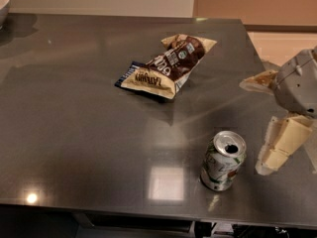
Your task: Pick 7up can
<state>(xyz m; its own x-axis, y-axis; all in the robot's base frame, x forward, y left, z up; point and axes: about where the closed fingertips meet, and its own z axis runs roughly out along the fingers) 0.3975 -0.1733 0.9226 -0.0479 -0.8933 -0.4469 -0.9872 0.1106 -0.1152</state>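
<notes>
The 7up can (223, 160) stands upright near the front edge of the dark table (74, 133). It is silver with white-and-green sides, and its top shows a dark opening. At the right edge of the view my gripper (266, 114) hangs over the table, just right of the can and apart from it. It is open: one cream finger (280, 144) points down beside the can, the other (257, 81) reaches left, higher up. Nothing is between them.
A brown-and-cream crinkled snack bag (166, 66) lies flat near the table's middle back. The rim of a bowl (4, 1) shows at the far left corner. The table's right edge (257, 53) runs close behind the gripper, with light floor beyond it.
</notes>
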